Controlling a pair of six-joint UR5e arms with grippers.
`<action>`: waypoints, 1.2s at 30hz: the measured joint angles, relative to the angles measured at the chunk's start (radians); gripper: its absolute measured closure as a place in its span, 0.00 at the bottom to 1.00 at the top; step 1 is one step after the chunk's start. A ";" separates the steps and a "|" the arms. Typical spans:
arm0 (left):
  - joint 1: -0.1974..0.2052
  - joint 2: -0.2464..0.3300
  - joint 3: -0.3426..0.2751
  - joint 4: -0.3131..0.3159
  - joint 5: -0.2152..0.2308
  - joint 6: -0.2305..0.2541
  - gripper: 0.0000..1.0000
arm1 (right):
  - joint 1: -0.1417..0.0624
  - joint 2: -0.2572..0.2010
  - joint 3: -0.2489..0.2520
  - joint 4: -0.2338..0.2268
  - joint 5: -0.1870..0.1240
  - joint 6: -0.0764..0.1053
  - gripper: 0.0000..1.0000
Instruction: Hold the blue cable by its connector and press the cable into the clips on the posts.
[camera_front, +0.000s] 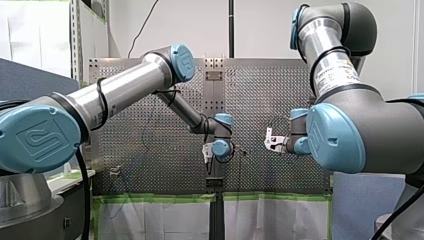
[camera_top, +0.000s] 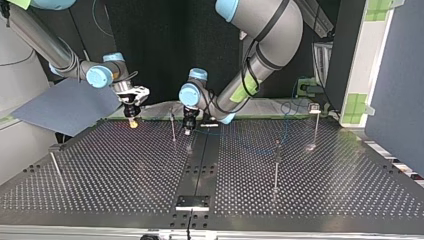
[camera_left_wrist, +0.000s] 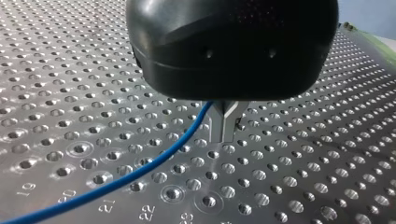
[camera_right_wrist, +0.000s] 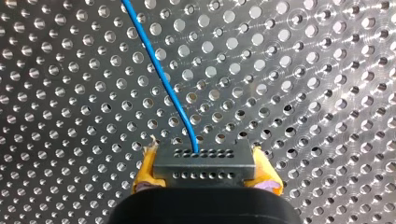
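The blue cable (camera_right_wrist: 159, 70) ends in a grey connector block (camera_right_wrist: 204, 164), and my right gripper (camera_right_wrist: 205, 176) is shut on that block with its yellow pads (camera_right_wrist: 144, 172). Further along, my left gripper (camera_left_wrist: 227, 135) has its metal fingers shut on the blue cable (camera_left_wrist: 140, 172), just above the perforated table. In the top view my right gripper (camera_top: 132, 121) hangs at the left and my left gripper (camera_top: 188, 128) near the middle, beside a thin post (camera_top: 173, 127). The front view shows my left gripper (camera_front: 206, 152) and my right gripper (camera_front: 268, 142) a short way apart.
More clip posts stand on the perforated table (camera_top: 125, 175): one at the top view's right middle (camera_top: 276, 165), one at its far right (camera_top: 315, 122), one at its left (camera_top: 55, 165). A black centre strip (camera_top: 200, 165) runs across the table.
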 joint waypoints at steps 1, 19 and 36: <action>0.000 0.000 0.000 -0.002 0.000 0.005 1.00 | 0.000 0.000 0.000 0.000 0.000 0.000 1.00; -0.017 0.001 0.000 -0.117 -0.097 0.131 0.00 | 0.000 0.002 0.000 0.009 -0.002 0.002 1.00; -0.062 0.103 -0.115 -0.173 -0.040 0.165 0.00 | 0.000 0.002 0.000 0.018 -0.002 0.007 1.00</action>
